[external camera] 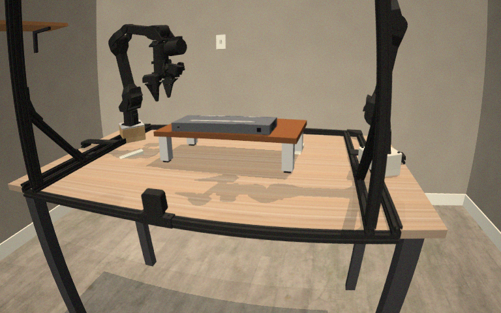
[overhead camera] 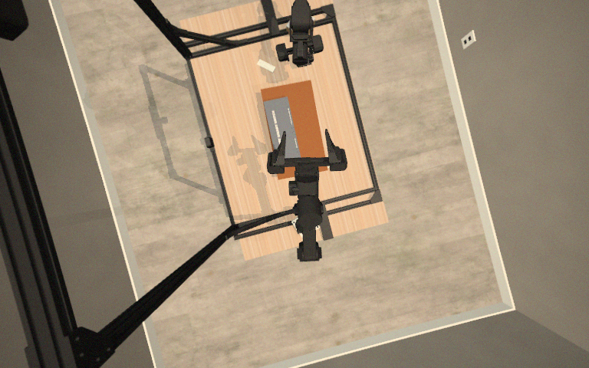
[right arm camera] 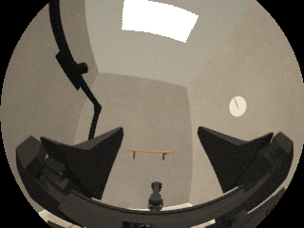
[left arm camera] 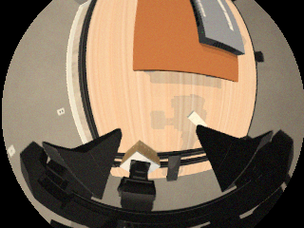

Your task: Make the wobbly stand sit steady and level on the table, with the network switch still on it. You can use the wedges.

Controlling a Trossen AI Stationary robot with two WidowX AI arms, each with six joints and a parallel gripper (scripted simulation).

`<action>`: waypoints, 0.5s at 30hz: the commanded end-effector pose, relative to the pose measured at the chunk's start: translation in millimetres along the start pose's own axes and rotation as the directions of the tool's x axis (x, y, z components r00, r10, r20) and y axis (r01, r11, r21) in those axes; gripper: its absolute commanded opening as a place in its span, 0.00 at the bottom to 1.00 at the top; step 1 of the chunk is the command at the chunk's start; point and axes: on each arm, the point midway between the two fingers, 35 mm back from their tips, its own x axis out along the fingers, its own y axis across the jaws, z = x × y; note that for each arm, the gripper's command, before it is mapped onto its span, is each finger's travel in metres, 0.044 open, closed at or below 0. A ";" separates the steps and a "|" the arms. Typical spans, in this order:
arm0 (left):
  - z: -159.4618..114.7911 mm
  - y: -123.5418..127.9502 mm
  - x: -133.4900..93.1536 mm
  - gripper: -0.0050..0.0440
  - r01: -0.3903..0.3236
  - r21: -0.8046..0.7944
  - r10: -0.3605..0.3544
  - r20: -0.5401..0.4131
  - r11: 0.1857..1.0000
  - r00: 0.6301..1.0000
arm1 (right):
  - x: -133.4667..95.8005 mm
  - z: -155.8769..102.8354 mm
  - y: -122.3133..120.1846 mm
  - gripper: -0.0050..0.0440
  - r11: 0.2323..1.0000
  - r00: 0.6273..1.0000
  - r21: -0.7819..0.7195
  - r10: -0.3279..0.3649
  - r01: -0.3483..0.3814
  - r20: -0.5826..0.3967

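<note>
The stand, with a brown top (overhead camera: 304,113) (external camera: 291,127) (left arm camera: 161,38) and white legs, stands mid-table; I cannot tell its tilt. The grey network switch (overhead camera: 278,115) (external camera: 221,127) (left arm camera: 218,28) lies on it toward one long edge. A pale wedge (overhead camera: 266,66) (external camera: 131,154) (left arm camera: 194,117) lies on the table, off the stand's end on the left arm's side. Another pale piece (external camera: 299,151) shows at the far right leg's foot; contact is unclear. My left gripper (external camera: 162,98) (left arm camera: 159,130) hangs open, pointing down above the table. My right gripper (overhead camera: 305,131) (right arm camera: 161,131) is open, raised high and tilted upward.
A black frame (overhead camera: 353,103) (external camera: 258,229) runs round the table (overhead camera: 225,103) (external camera: 110,184), with uprights at its corners. A small black box (external camera: 154,202) sits on the frame's near rail. The right arm (overhead camera: 307,208) covers part of the stand's end in the top view.
</note>
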 end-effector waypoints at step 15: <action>0.0 0.0 0.0 1.00 0.000 0.000 0.000 0.000 1.000 1.000 | -43.5 -182.9 8.5 1.00 0.999 0.814 -0.013 0.029 -0.045 -0.580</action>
